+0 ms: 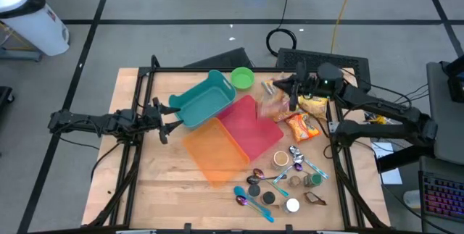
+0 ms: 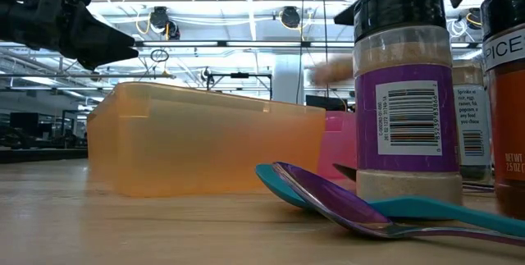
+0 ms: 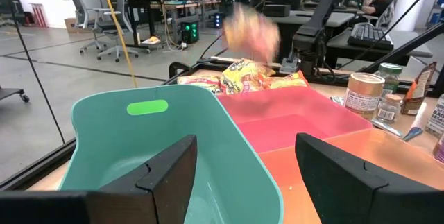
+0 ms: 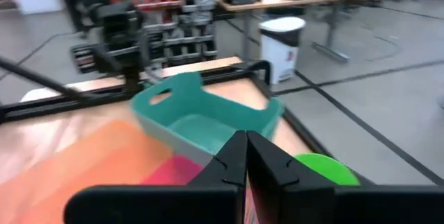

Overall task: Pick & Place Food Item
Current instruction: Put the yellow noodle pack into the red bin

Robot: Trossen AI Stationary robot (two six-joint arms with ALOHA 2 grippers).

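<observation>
- The left gripper (image 1: 168, 124) is stretched out flat from the table's left edge. Its fingers (image 3: 166, 175) are spread apart and hold nothing. It hangs just beside the teal basket (image 1: 203, 100), at the basket's left end.
- The right gripper (image 1: 279, 89) reaches in from the table's right edge toward the far side. Its fingers (image 4: 236, 165) are pressed together, and in the right wrist view something pink shows at their tips. I cannot tell from that view alone what it is.
- A blurry pinkish food bag (image 1: 272, 109) sits just under the right gripper in the high view, over the far edge of the pink bin (image 1: 252, 129). In the left wrist view it shows as a smear (image 3: 251, 31) above the snack bags (image 3: 243, 78).
- The orange bin (image 1: 214, 149) touches the pink bin and lies in the middle of the table.
- A green bowl (image 1: 242, 77) is near the far edge, beside the teal basket.
- Spoons (image 1: 254, 200) and spice jars (image 1: 281, 159) crowd the near right part of the table.
- The near left corner of the table (image 1: 145, 190) is bare wood.
</observation>
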